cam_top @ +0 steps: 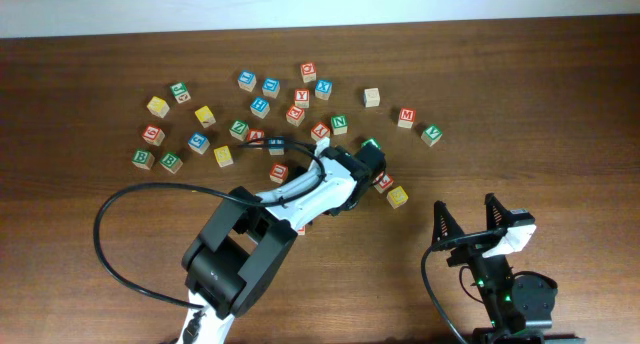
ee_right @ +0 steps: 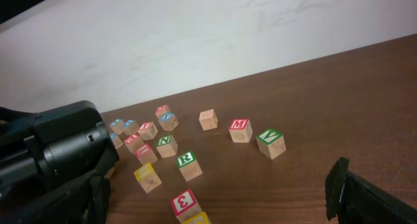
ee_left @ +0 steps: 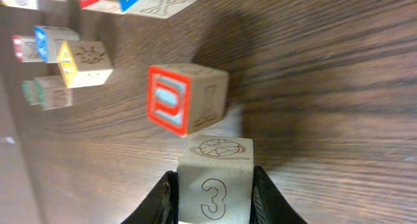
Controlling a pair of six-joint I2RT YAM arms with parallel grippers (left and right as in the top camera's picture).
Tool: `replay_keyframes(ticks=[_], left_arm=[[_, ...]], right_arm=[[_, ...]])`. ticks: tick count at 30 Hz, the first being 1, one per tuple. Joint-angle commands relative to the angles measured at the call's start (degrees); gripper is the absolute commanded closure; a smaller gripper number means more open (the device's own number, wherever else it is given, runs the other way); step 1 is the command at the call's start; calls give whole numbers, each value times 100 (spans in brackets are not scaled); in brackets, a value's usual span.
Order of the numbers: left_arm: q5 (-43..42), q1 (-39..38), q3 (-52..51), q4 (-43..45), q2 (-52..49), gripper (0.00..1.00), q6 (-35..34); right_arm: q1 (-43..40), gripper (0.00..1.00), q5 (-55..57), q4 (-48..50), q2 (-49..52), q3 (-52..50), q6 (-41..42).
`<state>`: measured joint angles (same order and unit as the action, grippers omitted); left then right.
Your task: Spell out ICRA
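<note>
The left arm (cam_top: 270,209) extends diagonally from its near-left base toward mid-scene. The left pincer (ee_left: 214,178) is low, its fingers (ee_left: 166,198) clamped on the sides of a block (ee_left: 215,201). The right arm (cam_top: 505,284) sits folded at near right. The right pincer (cam_top: 466,216) points away from its base, fingers spread wide.

Pale matt wooden block (ee_left: 215,185), smooth black plastic fingers (ee_left: 159,204)

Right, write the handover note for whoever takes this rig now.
Left gripper: shut on a wooden block engraved 3, letter face hidden.
Right gripper: open, empty, away from the blocks.
Green R stands free near the red 3 block.
I, C and A: cannot pick out in the scatter.
Done: no ICRA row visible.
Left: gather and line up all four.
</note>
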<state>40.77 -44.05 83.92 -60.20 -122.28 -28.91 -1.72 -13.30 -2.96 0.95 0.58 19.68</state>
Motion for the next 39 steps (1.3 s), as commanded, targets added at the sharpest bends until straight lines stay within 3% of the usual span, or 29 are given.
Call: replay_keyframes(ticks=[1, 14, 21, 24, 25, 27, 32, 34, 39], left_arm=[[304, 96, -42, -140, -61, 73, -13], [-315, 1982, -42, -868, -61, 72, -474], [-866, 2055, 9, -986, -50, 73, -474], [-1115, 2076, 529, -1438, 107, 71, -645], [-1379, 2114, 796, -1532, 256, 64, -645], [-1908, 2223, 1130, -1554, 579, 4, -643], [-3215, 3032, 1290, -1707, 1478, 2, -645], [-3799, 3563, 1176, -2170, 1510, 1, -645], [-4186, 3864, 166, -2033, 1510, 2, -922]], right_arm=[[20, 2, 46, -31, -22, -26, 11], [20, 2, 48, -31, -22, -26, 13], [20, 2, 46, -31, -22, -26, 11], [20, 2, 46, -31, -22, -26, 11], [20, 2, 46, -31, -22, -26, 11], [20, 2, 46, -31, -22, -26, 11], [20, 2, 46, -31, -22, -26, 13], [20, 2, 46, -31, -22, -26, 11], [20, 2, 46, -31, -22, -26, 11]])
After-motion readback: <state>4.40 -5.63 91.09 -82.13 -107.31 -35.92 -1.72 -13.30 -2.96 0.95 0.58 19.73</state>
